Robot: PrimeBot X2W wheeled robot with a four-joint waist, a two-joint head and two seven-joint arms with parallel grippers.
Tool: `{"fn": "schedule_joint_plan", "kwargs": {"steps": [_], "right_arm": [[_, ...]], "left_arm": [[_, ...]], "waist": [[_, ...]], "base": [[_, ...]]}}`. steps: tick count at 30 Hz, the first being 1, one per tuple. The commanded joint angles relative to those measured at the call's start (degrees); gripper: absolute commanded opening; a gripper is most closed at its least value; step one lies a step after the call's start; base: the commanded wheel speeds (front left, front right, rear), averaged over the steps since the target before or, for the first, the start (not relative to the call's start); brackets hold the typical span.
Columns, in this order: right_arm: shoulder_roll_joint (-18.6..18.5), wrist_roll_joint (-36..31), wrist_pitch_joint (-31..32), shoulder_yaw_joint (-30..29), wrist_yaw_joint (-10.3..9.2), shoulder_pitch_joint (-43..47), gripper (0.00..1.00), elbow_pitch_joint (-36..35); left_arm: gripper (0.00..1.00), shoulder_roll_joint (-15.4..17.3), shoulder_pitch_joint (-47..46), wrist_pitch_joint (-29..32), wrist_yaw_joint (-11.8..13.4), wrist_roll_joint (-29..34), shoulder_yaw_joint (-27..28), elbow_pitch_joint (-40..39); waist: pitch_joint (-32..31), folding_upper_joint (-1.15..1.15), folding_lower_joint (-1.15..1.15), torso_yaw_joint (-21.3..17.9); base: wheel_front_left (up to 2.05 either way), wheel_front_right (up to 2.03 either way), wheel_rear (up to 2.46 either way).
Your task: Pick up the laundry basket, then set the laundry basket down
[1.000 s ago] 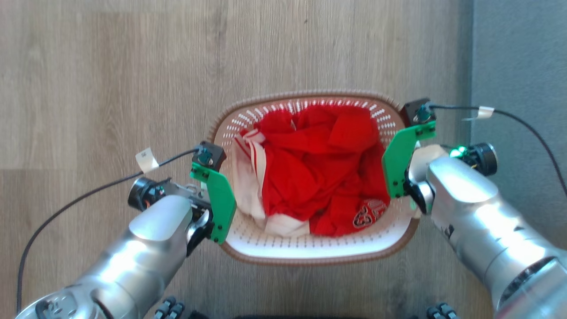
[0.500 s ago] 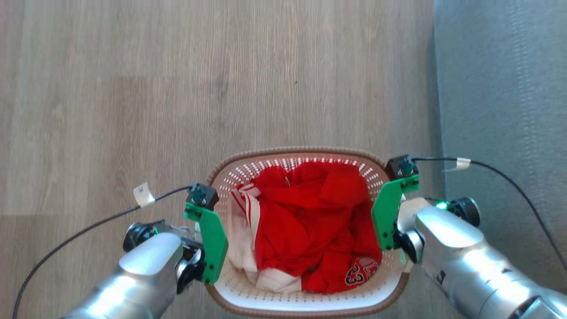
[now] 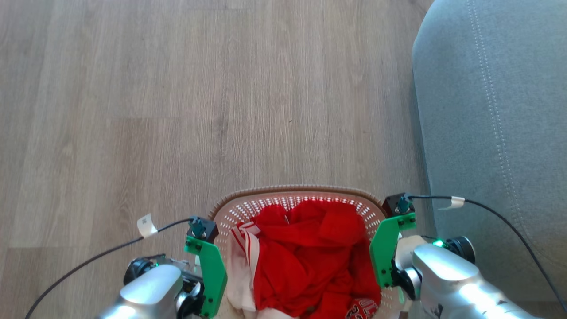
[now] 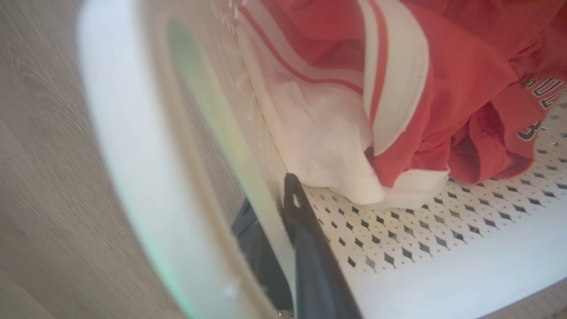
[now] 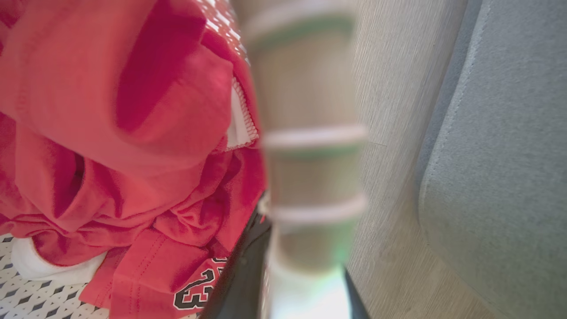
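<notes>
Laundry basket [image 3: 252,207], small and rounded, of cream-white perforated plastic with a brown woven-look rim, shows at the bottom middle of the head view, cut off by the lower edge. It is over the pale wooden plank floor [image 3: 177,110], close beside the grey fabric sofa [image 3: 487,133] at the right side. I cannot tell whether its bottom touches the floor.

Inside the basket lie crumpled red clothes [image 3: 310,261]. At the robot's left side of the heap there is a white cloth [image 3: 241,266] with red stripes. In the right wrist view one red piece carries a printed number [image 5: 195,290] in black and white.

The silver left arm [image 3: 150,292] and the silver right arm [image 3: 447,279] stand at the two short sides of the basket. Each has a green plastic plate [image 3: 212,270] at the wrist, close to the rim. A thin black cable [image 3: 88,261] runs away from the left wrist, and another from the right one.

The left jaws are clenched on the left side wall of the basket. In the left wrist view one dark finger [image 4: 310,257] lies inside, against the perforated plastic, and the other is outside, with the wall between them. The right jaws are also clenched on the basket, at its right side. The right wrist view shows one dark finger [image 5: 239,279] inside, close to the red clothes, and a second one outside, with the blurred rim rising between them.
</notes>
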Motion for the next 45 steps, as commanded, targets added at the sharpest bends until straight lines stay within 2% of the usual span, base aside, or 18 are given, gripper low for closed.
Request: {"fn": "schedule_joint_plan", "kwargs": {"steps": [1,23,45], "right_arm": [[0.77,-0.87,-0.93,2.01,0.42,1.19,0.0,-0.62],[0.77,1.24,-7.32,2.36,0.42,2.1,0.0,1.95],[0.77,4.13,-5.77,4.7,0.42,2.39,0.0,1.71]], "left_arm": [[0.0,1.97,-1.36,0.3,-0.38,1.04,0.2,-0.83],[0.0,1.08,-1.54,2.76,0.41,1.51,0.36,-1.53],[0.0,1.06,-1.37,3.0,0.23,1.35,0.34,-1.76]], "waist": [[-0.36,-0.01,0.01,0.29],[-0.27,-0.01,0.01,1.8],[-1.1,-0.01,0.01,1.49]], "base": [[0.0,0.0,0.0],[0.0,0.0,0.0],[0.0,0.0,0.0]]}}
